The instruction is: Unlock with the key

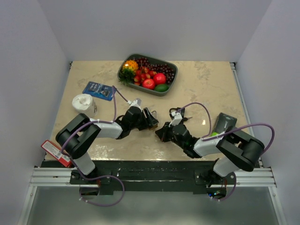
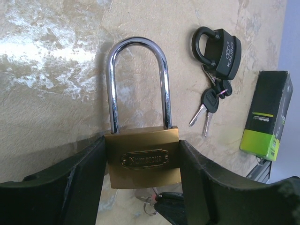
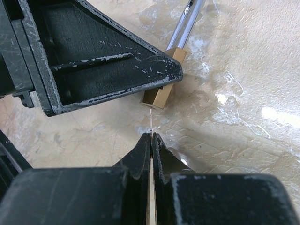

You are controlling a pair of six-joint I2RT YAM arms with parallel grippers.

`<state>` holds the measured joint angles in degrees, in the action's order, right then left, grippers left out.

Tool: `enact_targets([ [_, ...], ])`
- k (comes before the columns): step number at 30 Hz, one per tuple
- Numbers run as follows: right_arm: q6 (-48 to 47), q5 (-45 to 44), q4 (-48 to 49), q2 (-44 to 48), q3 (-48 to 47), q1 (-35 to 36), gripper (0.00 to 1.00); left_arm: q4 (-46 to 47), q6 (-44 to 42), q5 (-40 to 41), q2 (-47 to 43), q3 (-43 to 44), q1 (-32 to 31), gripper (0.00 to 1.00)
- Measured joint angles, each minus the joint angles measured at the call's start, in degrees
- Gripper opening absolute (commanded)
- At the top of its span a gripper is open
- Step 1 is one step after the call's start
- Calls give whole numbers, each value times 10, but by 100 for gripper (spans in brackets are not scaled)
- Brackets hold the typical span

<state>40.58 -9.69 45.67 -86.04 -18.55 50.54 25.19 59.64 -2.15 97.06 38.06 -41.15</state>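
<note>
Padlock of brass (image 2: 143,161) sits clamped by its body in the left end effector (image 2: 142,154), chrome shackle pointing away, near the middle of the counter (image 2: 56,47). Right end effector (image 3: 151,138) is pinched tight on a thin key (image 3: 151,201), seen edge-on, with its tip right at the padlock's base. Off to the side lies a black padlock (image 2: 220,47) with its own keys (image 2: 206,105) attached.

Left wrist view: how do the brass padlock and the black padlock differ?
The brass padlock has a tall chrome shackle; the black padlock a short black one. The brass padlock is clamped in the left tool; the black padlock lies free on the table, keys beside it. Both shackles are closed.
</note>
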Motion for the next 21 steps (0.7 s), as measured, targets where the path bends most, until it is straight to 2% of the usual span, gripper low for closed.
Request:
enact_targets([
  [21, -1, -19, 44, -26, 2, 4, 0, 9, 9, 9, 0, -5, 3, 0],
])
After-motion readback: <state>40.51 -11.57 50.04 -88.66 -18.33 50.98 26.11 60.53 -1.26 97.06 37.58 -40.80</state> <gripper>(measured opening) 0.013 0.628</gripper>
